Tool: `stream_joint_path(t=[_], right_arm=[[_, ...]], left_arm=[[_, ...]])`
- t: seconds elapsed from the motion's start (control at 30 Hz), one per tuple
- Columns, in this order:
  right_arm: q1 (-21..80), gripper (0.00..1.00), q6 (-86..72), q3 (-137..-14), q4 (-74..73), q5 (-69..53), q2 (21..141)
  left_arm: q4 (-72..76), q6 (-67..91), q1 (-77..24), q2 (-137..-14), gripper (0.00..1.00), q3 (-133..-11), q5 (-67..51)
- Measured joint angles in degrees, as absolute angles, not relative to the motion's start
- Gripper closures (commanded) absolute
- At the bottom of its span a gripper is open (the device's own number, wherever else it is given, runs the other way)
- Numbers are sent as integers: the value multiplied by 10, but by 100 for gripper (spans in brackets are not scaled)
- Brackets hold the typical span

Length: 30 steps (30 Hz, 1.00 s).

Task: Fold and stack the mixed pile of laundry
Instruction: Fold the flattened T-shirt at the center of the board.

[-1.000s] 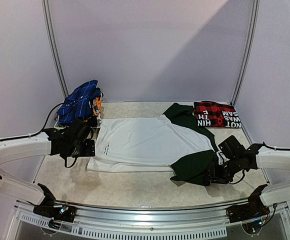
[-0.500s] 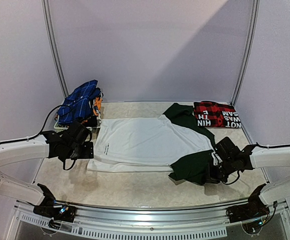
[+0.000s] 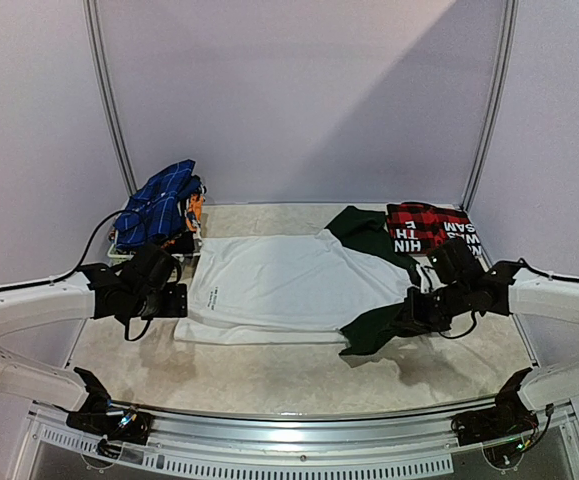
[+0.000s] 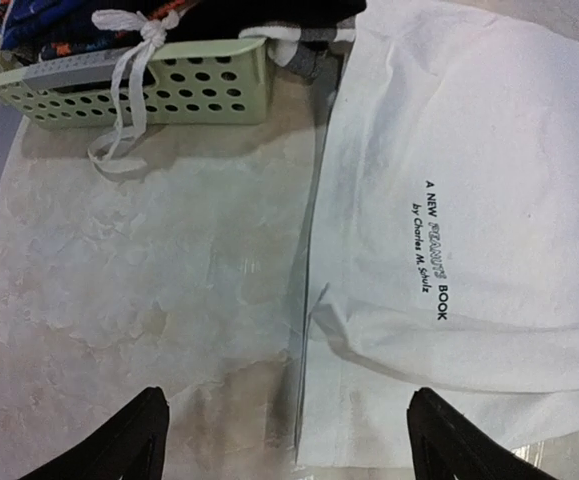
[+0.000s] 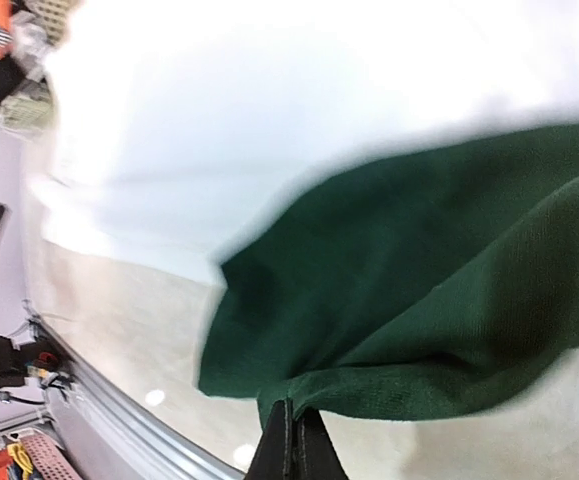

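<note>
Top external view, and I've got the pale marbled table spread out in front of me with the white T-shirt lying flat across the middle of it, hem towards my left arm, collar end towards my right. Its far dark green sleeve lies on the table and reaches up beside the red-and-black plaid shirt, which sits folded at the far right with its white block letters showing. Over at the far left the blue checked cloth is heaped in the pale basket, the one with round holes, just beside the T-shirt's hem corner. Now the near dark green sleeve: my right claw has it. On the right wrist view the two fingers are pressed tight together on the sleeve's edge, the green cloth draping away from the pinch with the white body behind it, blurred. My left claw is spread wide over the hem, one fingertip above bare table, the other above white cloth, the hem edge running between them. It does not touch down. Small black print runs across the T-shirt near the hem, and a white tie dangles over the basket wall
</note>
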<state>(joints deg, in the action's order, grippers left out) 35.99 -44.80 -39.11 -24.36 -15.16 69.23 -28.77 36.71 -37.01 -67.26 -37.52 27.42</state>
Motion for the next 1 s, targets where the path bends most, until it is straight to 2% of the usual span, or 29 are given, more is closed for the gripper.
stream_joint_path(t=[0.43,0.87,1.0], right_arm=[[300,100,-418,-557,-227,-153,810],[227,100,-410,-710,-204,-156,987],[213,100,-409,-745,-201,-158,1022]], left_arm=[[-268,337,-373,-672,18,-375,240],[-231,312,-383,-713,20,-375,203],[-225,308,-387,-729,25,-376,197]])
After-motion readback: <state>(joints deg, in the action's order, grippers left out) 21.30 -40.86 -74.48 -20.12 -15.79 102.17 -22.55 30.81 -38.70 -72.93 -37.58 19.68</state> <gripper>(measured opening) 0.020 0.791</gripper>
